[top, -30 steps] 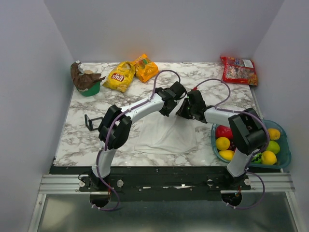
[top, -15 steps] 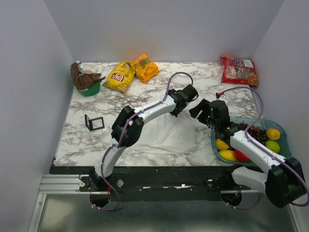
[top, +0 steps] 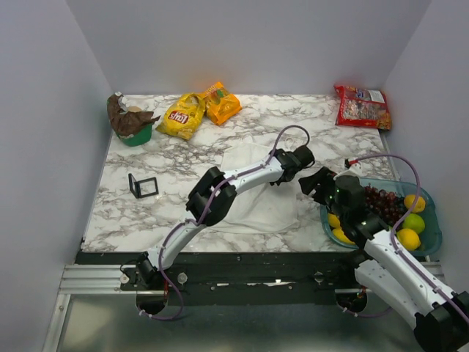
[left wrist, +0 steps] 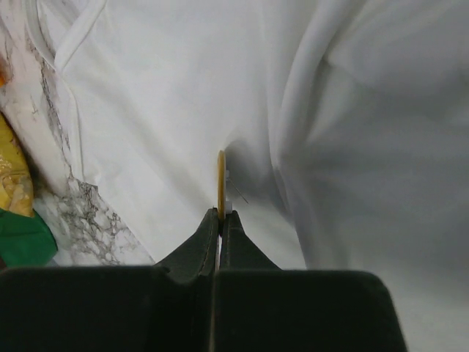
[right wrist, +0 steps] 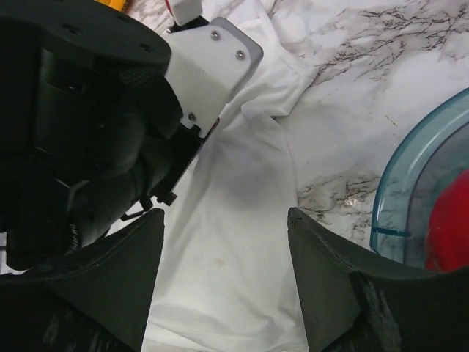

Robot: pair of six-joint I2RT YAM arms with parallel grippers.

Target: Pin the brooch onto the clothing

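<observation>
the brooch, a thin gold disc seen edge-on, is sitting pinched between the closed jaws of my left gripper, and its far edge is pressing into a fold of the white garment. a small pale fitting on its back is lying against the cloth; whether any pin is passing through the fabric i cannot tell. i am judging the task as mid-way: the brooch is brought to the clothing, while fastening and letting go are left.

my right gripper is hovering with jaws spread wide and holding nothing, just beside my left wrist and above the garment's edge. it is crowding the work area and is not holding the loose cloth down.

around this, the marble table is carrying a teal fruit bowl close to my right arm, a black square frame on the left, and snack bags well apart at the far edge.
</observation>
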